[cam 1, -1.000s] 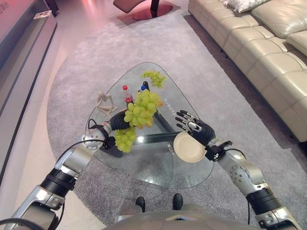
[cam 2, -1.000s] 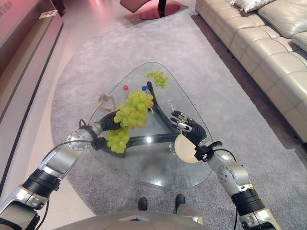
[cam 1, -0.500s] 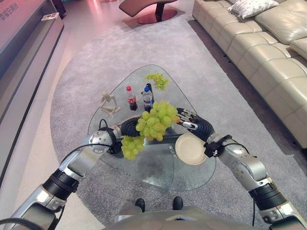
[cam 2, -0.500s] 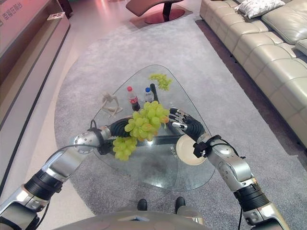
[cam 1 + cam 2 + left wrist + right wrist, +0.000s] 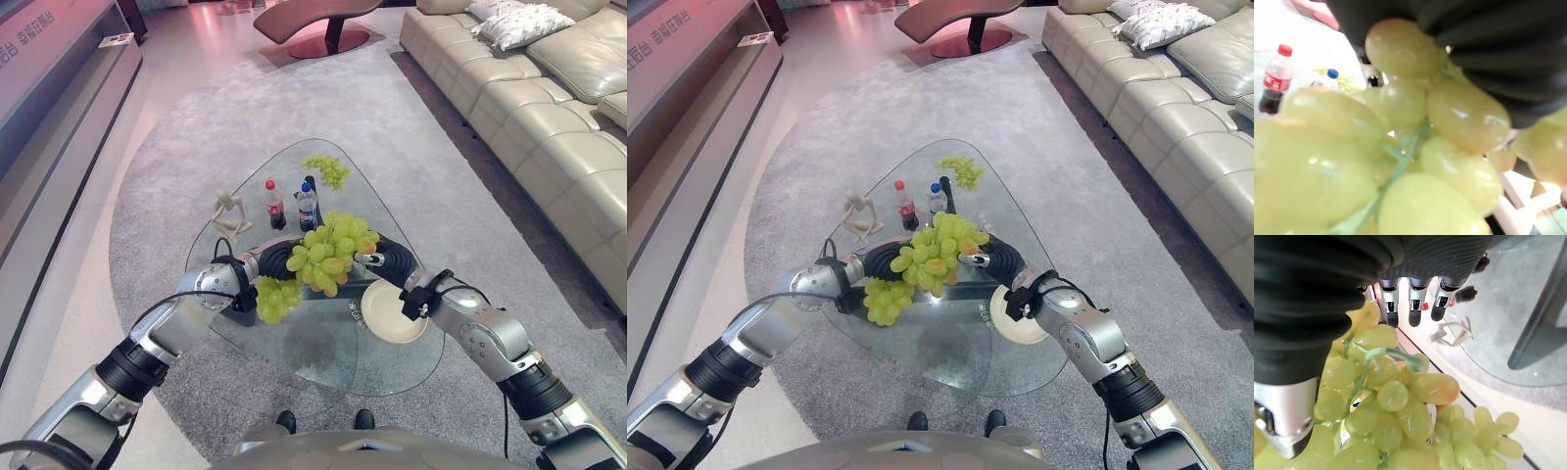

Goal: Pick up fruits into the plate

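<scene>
A big bunch of green grapes (image 5: 333,251) hangs in the air over the glass table (image 5: 323,352), held at the end of my left hand (image 5: 282,262), whose fingers are hidden behind the fruit. A smaller green cluster (image 5: 275,299) shows under that wrist; whether it hangs or lies on the glass is unclear. My right hand (image 5: 390,264) is against the bunch's right side, and its fingers (image 5: 1411,303) are straight with grapes (image 5: 1396,401) by the palm. A cream plate (image 5: 393,313) lies on the table just below that hand. Another grape bunch (image 5: 328,172) lies at the far tip.
Two small bottles (image 5: 275,205) (image 5: 308,207) and a pale figurine (image 5: 229,211) stand on the far left part of the table. A beige sofa (image 5: 549,108) runs along the right. A grey rug (image 5: 176,147) surrounds the table.
My left hand has carried the big bunch rightwards, close to the plate. My right hand has moved from beside the plate up to the bunch. The camera has shifted too.
</scene>
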Available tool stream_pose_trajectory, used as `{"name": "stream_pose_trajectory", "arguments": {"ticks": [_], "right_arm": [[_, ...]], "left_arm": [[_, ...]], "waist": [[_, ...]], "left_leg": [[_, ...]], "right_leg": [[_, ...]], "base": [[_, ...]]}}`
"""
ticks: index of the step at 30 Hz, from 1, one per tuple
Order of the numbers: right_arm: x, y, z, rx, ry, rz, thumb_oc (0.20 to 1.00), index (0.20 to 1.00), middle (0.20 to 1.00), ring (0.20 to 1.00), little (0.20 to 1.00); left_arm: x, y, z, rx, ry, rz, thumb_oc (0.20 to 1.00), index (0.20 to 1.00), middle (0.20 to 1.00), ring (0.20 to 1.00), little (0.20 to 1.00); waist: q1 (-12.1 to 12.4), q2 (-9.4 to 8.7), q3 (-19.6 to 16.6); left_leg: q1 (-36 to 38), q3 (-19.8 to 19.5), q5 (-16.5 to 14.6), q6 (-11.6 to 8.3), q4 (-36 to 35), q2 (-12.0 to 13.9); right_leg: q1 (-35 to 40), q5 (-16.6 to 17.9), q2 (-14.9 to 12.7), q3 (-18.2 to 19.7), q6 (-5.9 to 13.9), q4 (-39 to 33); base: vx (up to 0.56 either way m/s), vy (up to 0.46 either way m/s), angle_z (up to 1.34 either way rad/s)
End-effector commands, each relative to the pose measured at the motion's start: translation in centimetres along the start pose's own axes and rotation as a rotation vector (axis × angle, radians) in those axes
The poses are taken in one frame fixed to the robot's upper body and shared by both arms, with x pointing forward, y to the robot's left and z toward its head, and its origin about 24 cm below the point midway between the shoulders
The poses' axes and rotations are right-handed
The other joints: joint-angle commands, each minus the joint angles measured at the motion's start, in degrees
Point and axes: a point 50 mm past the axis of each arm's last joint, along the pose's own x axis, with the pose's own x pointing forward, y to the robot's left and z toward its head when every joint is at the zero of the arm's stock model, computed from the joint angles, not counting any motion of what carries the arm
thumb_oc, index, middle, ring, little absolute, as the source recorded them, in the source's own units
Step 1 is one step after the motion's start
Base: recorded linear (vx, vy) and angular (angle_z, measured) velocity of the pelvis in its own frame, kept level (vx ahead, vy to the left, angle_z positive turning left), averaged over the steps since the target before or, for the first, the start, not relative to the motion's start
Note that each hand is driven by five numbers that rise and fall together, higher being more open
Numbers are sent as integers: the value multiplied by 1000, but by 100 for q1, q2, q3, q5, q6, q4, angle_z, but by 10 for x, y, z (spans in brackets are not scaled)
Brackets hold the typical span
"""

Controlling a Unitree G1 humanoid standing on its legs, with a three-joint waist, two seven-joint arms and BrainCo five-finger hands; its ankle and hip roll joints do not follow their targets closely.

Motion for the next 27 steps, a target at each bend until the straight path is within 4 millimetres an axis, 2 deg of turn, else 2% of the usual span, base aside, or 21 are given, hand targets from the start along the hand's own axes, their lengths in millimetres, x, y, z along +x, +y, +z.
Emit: {"name": "stream_pose_trajectory", "arguments": {"ticks": [1,9,14,27], "right_arm": [[8,27,29,17,-129,168,1000,1000,1000,1000,1000],[13,37,28,46,-126,214,1000,1000,1000,1000,1000],[10,36,27,42,-120,213,1000,1000,1000,1000,1000],[15,40,31,-7,-114,210,1000,1000,1000,1000,1000]], "left_arm": [[7,25,24,93,-89,80,200,200,200,200,200],[11,25,21,27,-67,83,200,200,200,200,200],[9,28,17,65,-49,98,200,200,200,200,200],[9,33,34,193,-72,-2,200,200,200,200,200]], "waist": [[31,-193,-265],[36,-185,-272],[24,-177,-271],[3,-154,-284]], "left_leg": [[-156,456,-403,258,247,-330],[-127,461,-412,263,246,-334],[-123,472,-412,266,240,-335],[-104,465,-423,264,231,-344]], "right_leg": [[-16,-85,-191,-245,328,134],[0,-102,-187,-235,325,136],[0,-105,-185,-228,325,129],[21,-122,-157,-178,312,112]], "base": [[0,0,0],[0,0,0],[0,0,0],[0,0,0]]}}
